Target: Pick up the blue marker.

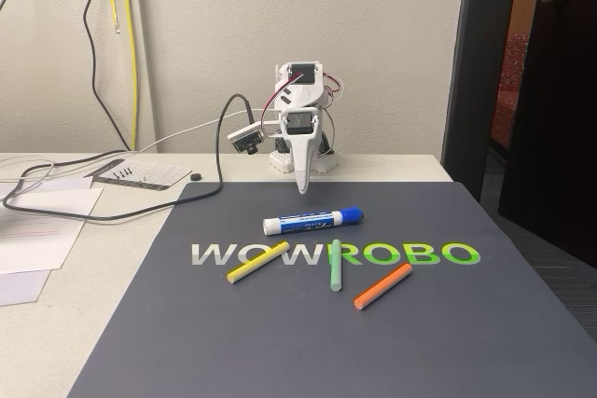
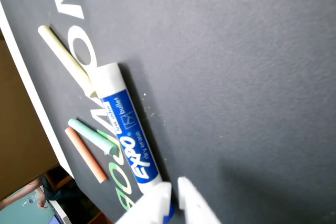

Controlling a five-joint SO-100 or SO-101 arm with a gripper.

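While lying flat, blue marker (image 1: pixel 312 222) cap points right.

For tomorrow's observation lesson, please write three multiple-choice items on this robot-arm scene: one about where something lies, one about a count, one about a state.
1. In the fixed view, where does the blue marker lie relative to the three thin sticks?
A. Nearer the arm than the sticks
B. Nearer the camera than the sticks
C. Off the dark mat

2. How many thin coloured sticks lie on the mat?
A. Two
B. Three
C. Five

3. What is the marker's state?
A. Held in the air
B. Standing upright
C. Lying flat, capped

Answers:
1 A: it lies between the gripper and the sticks.
2 B: a yellow stick, a green stick and an orange stick.
3 C: it rests on the mat with its blue cap on.
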